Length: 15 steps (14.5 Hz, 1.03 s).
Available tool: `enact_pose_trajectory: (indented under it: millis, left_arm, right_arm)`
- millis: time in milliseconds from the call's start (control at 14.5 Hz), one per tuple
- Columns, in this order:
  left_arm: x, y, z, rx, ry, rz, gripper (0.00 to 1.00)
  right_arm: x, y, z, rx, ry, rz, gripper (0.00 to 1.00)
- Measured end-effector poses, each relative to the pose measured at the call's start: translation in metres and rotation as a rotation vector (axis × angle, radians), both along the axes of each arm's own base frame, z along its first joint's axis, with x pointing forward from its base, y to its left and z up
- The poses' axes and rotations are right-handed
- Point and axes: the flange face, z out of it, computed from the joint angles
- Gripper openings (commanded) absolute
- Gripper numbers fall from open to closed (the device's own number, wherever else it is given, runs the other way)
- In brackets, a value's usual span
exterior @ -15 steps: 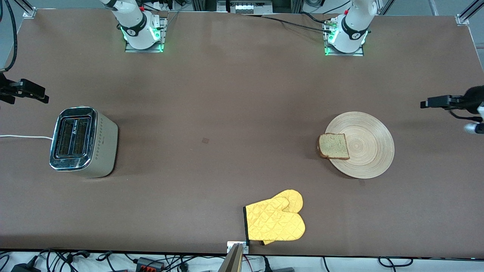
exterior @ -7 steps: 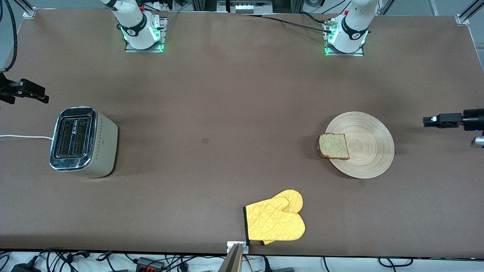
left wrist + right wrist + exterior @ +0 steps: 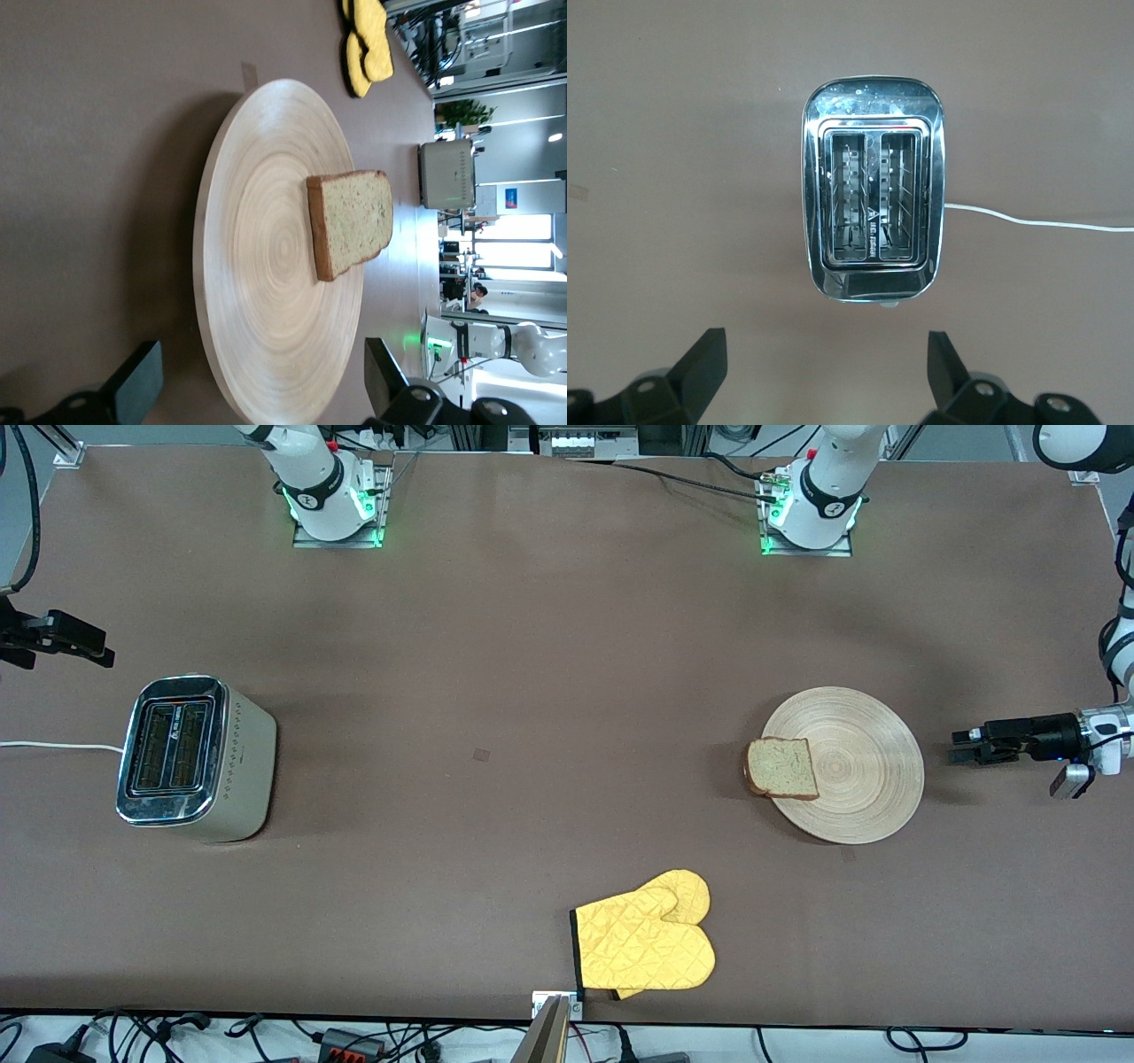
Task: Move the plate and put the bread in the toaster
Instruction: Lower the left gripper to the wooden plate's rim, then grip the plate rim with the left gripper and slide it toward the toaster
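The pale wooden plate (image 3: 864, 766) lies toward the left arm's end of the table, with the bread (image 3: 781, 768) on its rim nearest the toaster. My left gripper (image 3: 959, 747) is open and low, just off the plate's edge at the left arm's end. In the left wrist view the plate (image 3: 257, 266) and bread (image 3: 352, 221) lie ahead of the open left gripper (image 3: 257, 398). The toaster (image 3: 190, 757) stands at the right arm's end. My right gripper (image 3: 99, 653) waits, open; in the right wrist view the right gripper (image 3: 824, 381) looks down on the toaster (image 3: 873, 212), whose slots are empty.
A pair of yellow oven mitts (image 3: 647, 943) lies near the table's front edge in the middle, also seen in the left wrist view (image 3: 365, 44). The toaster's white cord (image 3: 53, 746) runs off the table's end.
My left gripper has come down and moved toward the plate's edge. The right arm, plate, bread and toaster have not moved.
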Motion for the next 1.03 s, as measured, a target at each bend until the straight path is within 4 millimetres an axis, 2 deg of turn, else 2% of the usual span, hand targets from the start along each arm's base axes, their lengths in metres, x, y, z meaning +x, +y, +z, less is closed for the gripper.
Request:
enact_pose_trajectory:
  millis: [138,344,481,619,894,1031]
  left_arm:
    - [-0.002,0.001,-0.017,-0.013,-0.009,0.024,0.97]
    - [-0.001,0.005,-0.036,0.018,-0.019,0.066,0.85]
    - [0.005,-0.001,-0.038,0.030,-0.027,0.067,0.76]
    - [0.010,-0.009,-0.038,0.029,-0.031,0.058,0.74]
    - [0.015,-0.025,-0.046,0.008,-0.024,0.045,0.53]
    - [0.017,-0.038,-0.051,0.000,-0.016,0.026,0.34]
  right_arm:
    - [0.000,0.000,0.000,0.000,0.000,0.000,1.00]
    - [0.000,0.000,0.000,0.000,0.000,0.000,1.00]
    - [0.000,0.000,0.000,0.000,0.000,0.000,1.00]
    - [0.000,0.000,0.000,0.000,0.000,0.000,1.00]
    - [0.000,-0.001,0.000,0.000,0.000,-0.002,1.00]
    - [0.000,-0.002,0.000,0.000,0.000,-0.004,1.00]
